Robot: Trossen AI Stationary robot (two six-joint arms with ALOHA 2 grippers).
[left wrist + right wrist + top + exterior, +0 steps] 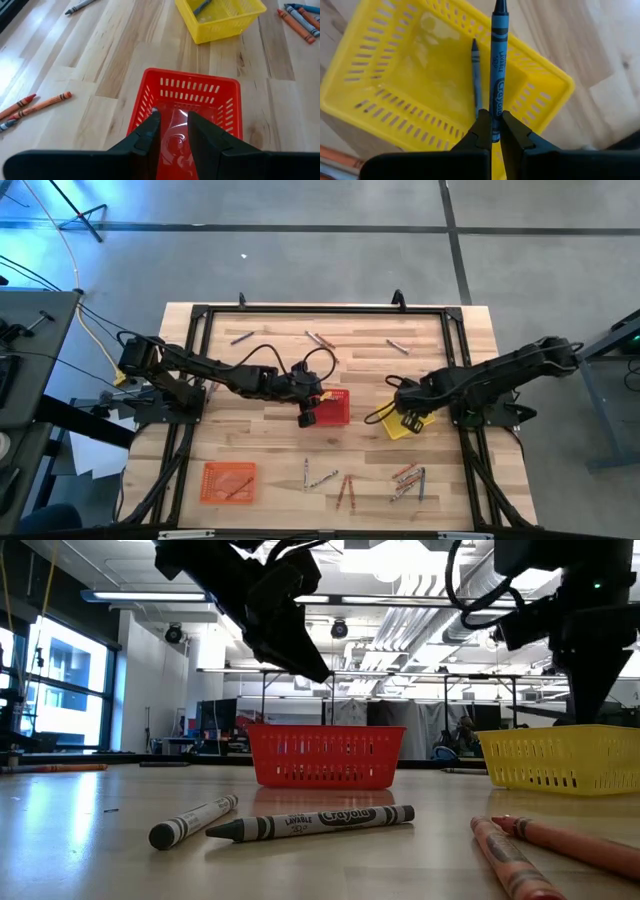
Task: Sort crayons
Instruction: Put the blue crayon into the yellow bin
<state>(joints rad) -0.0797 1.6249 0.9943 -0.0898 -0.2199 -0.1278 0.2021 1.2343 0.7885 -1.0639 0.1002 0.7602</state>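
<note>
My right gripper [493,122] is shut on a blue crayon [498,75] above the yellow basket [380,105], which sits right of centre [398,428]. One bluish-grey crayon [476,75] lies on that basket's floor. My left gripper [174,122] hovers open over the left side of the red basket [200,87] at the table's middle [338,408], nothing between its fingers. Loose crayons lie near the front edge [345,485] and at the far side [320,339]. In the low view two grey crayons [310,823] lie flat in front of the red basket [325,755]. My right gripper pinches the blue crayon by its lower end [495,112] between the two fingers. The fingers come from above, pointing down, and the crayon runs back up along them. It hangs about upright, tip up, over the yellow basket.
An orange basket [229,481] with a dark crayon in it sits at the front left. More crayons lie at the front right [408,480] and the far left [241,337]. A black frame rail [320,310] borders the table's far and side edges.
</note>
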